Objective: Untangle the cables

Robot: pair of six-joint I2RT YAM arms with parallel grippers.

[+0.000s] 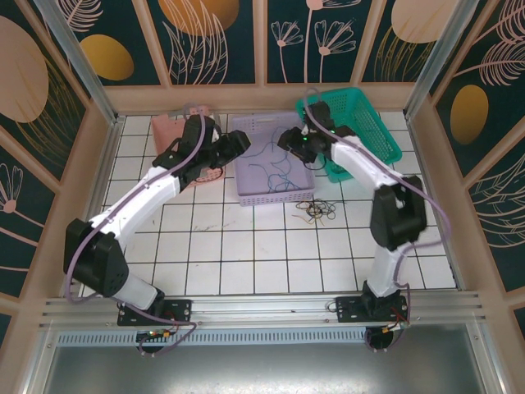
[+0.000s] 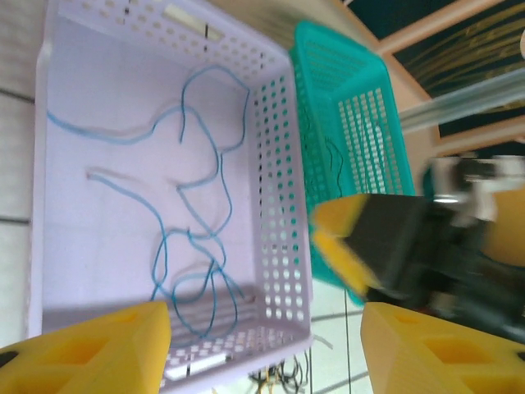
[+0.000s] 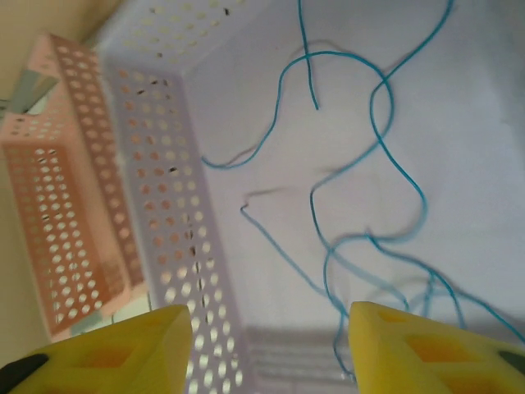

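Observation:
Thin blue cables [image 1: 275,168] lie in loose loops on the floor of a lavender basket [image 1: 246,195]. A small dark and pale clump of cables [image 1: 316,212] sits on the tiles just in front of that basket's right corner. My left gripper [image 1: 239,143] hangs over the basket's left rim, open and holding nothing. My right gripper [image 1: 289,138] is above the basket's right side, also open and empty. In the left wrist view the blue cables [image 2: 197,180] spread below my left gripper [image 2: 267,353]. The right wrist view has them [image 3: 377,164] under my right gripper [image 3: 271,349].
A teal basket [image 1: 369,123] stands right of the lavender one, with a thin dark strand [image 2: 331,160] inside. A pink basket [image 1: 168,131] stands to its left. Wooden walls close the white tiled table on three sides. The right gripper's blurred body [image 2: 385,246] hangs beside the lavender basket [image 2: 283,246].

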